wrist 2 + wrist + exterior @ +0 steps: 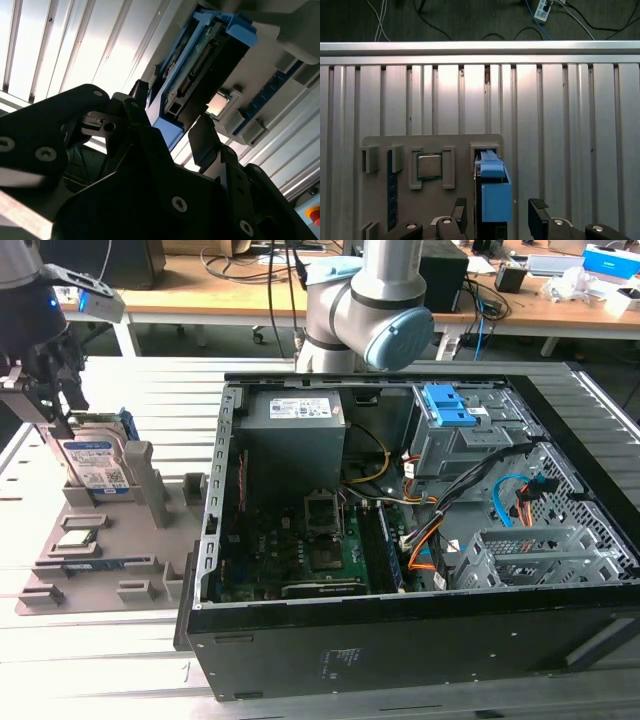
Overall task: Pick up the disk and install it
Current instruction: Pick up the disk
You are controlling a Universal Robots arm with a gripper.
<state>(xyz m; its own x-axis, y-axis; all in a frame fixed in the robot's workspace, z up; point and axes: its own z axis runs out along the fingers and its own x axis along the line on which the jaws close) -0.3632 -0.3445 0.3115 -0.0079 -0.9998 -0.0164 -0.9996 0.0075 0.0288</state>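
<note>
Both wrist views: fingers [537,212] of the gripper [497,207] spread wide, one to each side of the disk [492,192], a gap on either flank and seemingly no contact, though hard to judge from so close. Stood on edge, framed in blue, in a slot of the gray holder [435,141]. Just beside it in the same holder, lying flat in a pocket of its own: a small square chip [429,166]. From the exterior view: poised at the exterior view's left, directly above the upright disk and gripping nothing. Well apart, toward the exterior view's right, an open computer case [400,640] with its boards and cables on show. Beneath everything, a ribbed metal table [560,125].
</note>
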